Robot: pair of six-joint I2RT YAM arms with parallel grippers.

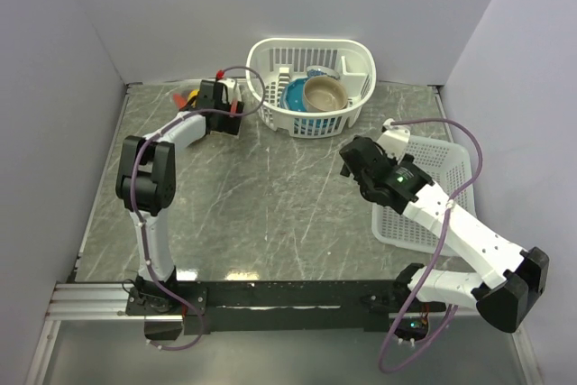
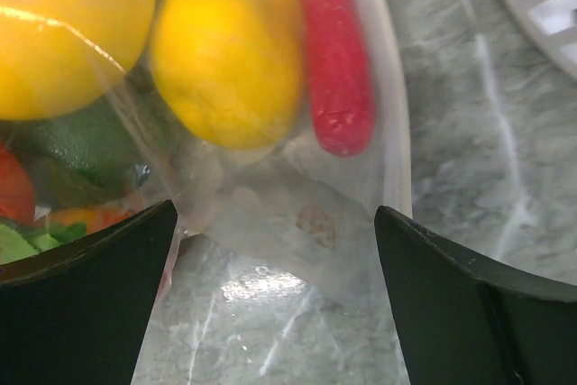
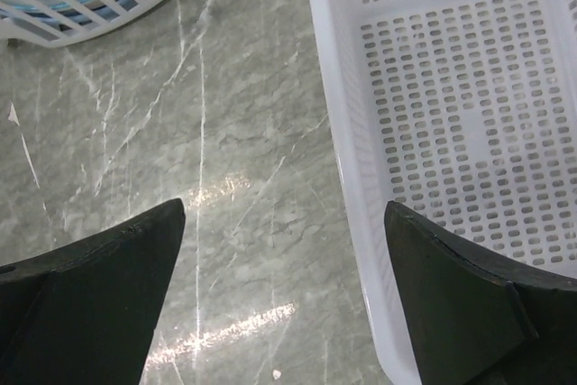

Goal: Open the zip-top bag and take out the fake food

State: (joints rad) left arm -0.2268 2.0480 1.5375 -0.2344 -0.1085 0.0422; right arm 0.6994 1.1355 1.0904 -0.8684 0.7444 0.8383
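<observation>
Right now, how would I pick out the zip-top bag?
Find the deep white lattice basket at the table's far edge. Left of it, in the far-left corner under the open left gripper, lies a clear floppy plastic zip-top bag. It alone shows glossy yellow, red and green fake food inside.

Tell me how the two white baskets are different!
The round white plastic basket is deep with slatted walls; the rectangular white plastic basket is shallow with small holes. The round one holds a blue bowl and tan bowl; no bowls show in the rectangular one. Both are white.
</observation>
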